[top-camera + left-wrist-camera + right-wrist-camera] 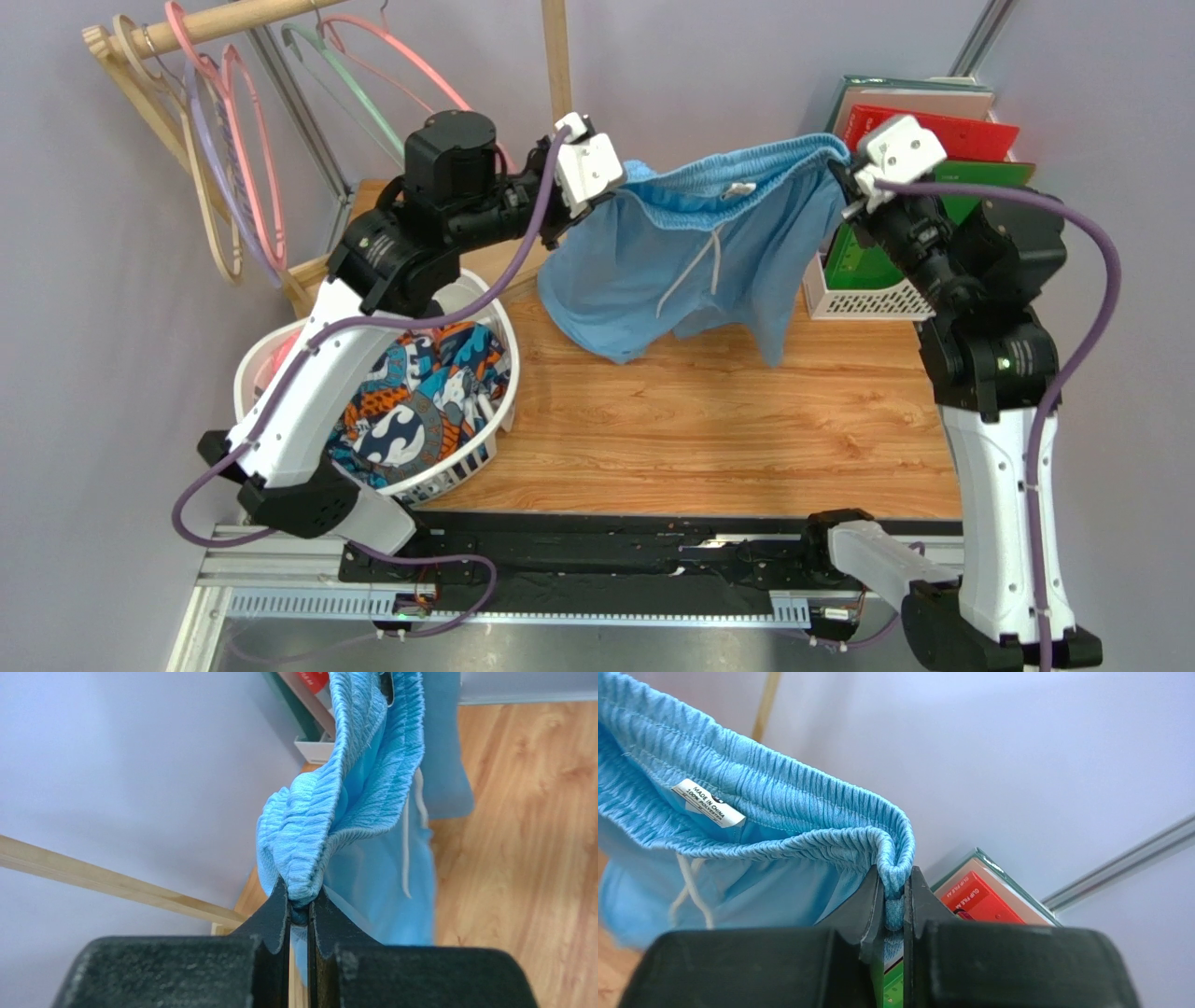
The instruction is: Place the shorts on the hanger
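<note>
Holding shorts (pixel 701 266) by thin waistband pinches in clamped left end effector (pixel 300 906) and right end effector (pixel 896 899), risking slip-out if stretched and drop to tabletop (pixel 701 420).

A plain, pale purple-grey wall (pixel 701 56) stands behind a brown wooden worktop (pixel 701 420). A light wooden rail (pixel 239 17) crosses the top left corner, with an upright wooden post (pixel 557 56) near it. The light is soft.
</note>
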`<state>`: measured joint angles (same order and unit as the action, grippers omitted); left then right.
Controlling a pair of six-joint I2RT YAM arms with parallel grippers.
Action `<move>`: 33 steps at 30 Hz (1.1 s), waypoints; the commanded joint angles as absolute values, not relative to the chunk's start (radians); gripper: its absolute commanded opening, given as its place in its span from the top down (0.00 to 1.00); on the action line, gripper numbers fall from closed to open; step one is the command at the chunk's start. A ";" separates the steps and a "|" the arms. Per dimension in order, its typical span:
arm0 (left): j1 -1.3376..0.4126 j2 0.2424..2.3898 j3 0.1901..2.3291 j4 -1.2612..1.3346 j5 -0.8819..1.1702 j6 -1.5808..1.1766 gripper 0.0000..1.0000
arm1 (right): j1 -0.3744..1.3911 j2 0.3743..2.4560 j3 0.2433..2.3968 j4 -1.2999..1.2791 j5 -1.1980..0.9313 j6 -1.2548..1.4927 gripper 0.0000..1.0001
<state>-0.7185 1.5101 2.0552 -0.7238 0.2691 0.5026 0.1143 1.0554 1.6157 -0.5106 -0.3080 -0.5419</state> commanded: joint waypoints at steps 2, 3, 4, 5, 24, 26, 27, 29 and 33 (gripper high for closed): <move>-0.718 1.381 1.902 -0.877 0.411 0.532 1.00 | 0.107 0.858 1.504 -0.671 -0.481 -0.650 1.00; -0.718 1.343 1.866 -0.885 0.457 0.525 1.00 | 0.107 0.823 1.432 -0.693 -0.500 -0.660 1.00; -0.718 1.322 1.792 -0.894 0.486 0.522 1.00 | 0.106 0.752 1.393 -0.715 -0.520 -0.664 1.00; -0.719 1.286 1.754 -0.897 0.532 0.500 1.00 | 0.107 0.721 1.344 -0.768 -0.561 -0.667 1.00; -0.719 1.454 1.094 -0.443 0.468 0.380 1.00 | 0.109 0.815 0.761 -0.799 -0.672 -0.966 0.94; -0.719 1.499 1.083 -0.455 0.442 0.406 0.97 | 0.107 0.813 0.720 -0.810 -0.658 -1.047 0.89; -0.719 1.529 1.083 -0.477 0.437 0.432 0.94 | 0.107 0.819 0.704 -0.819 -0.646 -1.070 0.82; -0.721 1.560 1.089 -0.502 0.417 0.446 0.85 | 0.107 0.828 0.669 -0.819 -0.635 -1.107 0.69; -0.726 1.559 1.109 -0.538 0.393 0.440 0.54 | 0.109 0.886 0.682 -0.837 -0.615 -1.092 0.33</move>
<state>-0.7200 1.5803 1.0790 -0.5350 0.4194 0.4118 0.1097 0.8486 0.6689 -0.8391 -0.6201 -1.0252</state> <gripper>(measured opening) 0.316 0.540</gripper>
